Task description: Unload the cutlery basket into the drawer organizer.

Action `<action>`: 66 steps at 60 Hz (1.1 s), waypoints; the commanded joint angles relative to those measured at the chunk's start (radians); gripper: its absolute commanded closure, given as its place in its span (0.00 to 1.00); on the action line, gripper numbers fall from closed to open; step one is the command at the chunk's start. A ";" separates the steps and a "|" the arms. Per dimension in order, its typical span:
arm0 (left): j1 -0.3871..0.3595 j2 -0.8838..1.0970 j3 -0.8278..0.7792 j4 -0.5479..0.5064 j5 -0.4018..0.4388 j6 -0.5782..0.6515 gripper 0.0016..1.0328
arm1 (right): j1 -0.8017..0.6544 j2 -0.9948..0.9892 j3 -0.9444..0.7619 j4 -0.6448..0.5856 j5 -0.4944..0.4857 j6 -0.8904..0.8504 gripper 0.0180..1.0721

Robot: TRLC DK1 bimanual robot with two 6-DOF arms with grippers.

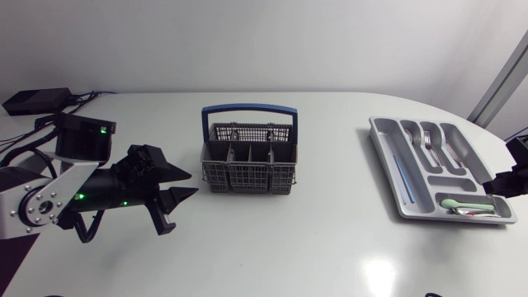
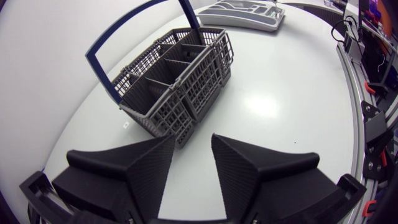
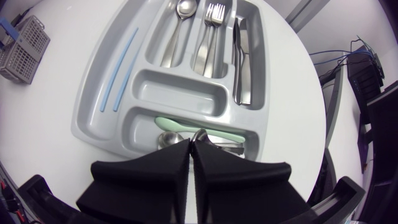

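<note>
The grey mesh cutlery basket (image 1: 247, 158) with a blue handle stands mid-table; its compartments (image 2: 168, 71) look empty in the left wrist view. My left gripper (image 1: 191, 183) hovers left of the basket, open (image 2: 193, 140), with nothing between its fingers. The grey drawer organizer (image 1: 388, 157) lies at the right. It holds blue sticks (image 3: 119, 68), spoons (image 3: 177, 28), forks (image 3: 210, 31) and knives (image 3: 241, 59). My right gripper (image 3: 191, 144) is shut above the near cross compartment, over a pale green spoon (image 3: 186, 124) and metal spoons (image 3: 200, 135). In the head view it sits at the organizer's right end (image 1: 505, 183).
A black box (image 1: 37, 101) with cables sits at the table's back left corner. White tabletop (image 1: 330, 239) stretches between basket and organizer and along the front. The organizer lies close to the table's right edge.
</note>
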 commanded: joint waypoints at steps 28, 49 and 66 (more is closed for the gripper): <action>0.047 0.037 0.028 0.040 -0.003 -0.052 0.58 | 0.057 0.004 -0.135 0.152 0.075 0.016 0.05; 0.124 0.235 0.147 0.081 -0.031 -0.125 0.59 | 0.317 -0.346 -0.232 0.074 -0.050 0.111 0.05; 0.116 0.414 0.284 0.126 -0.111 -0.170 0.59 | 0.742 -0.294 -0.222 0.184 -0.025 0.341 0.05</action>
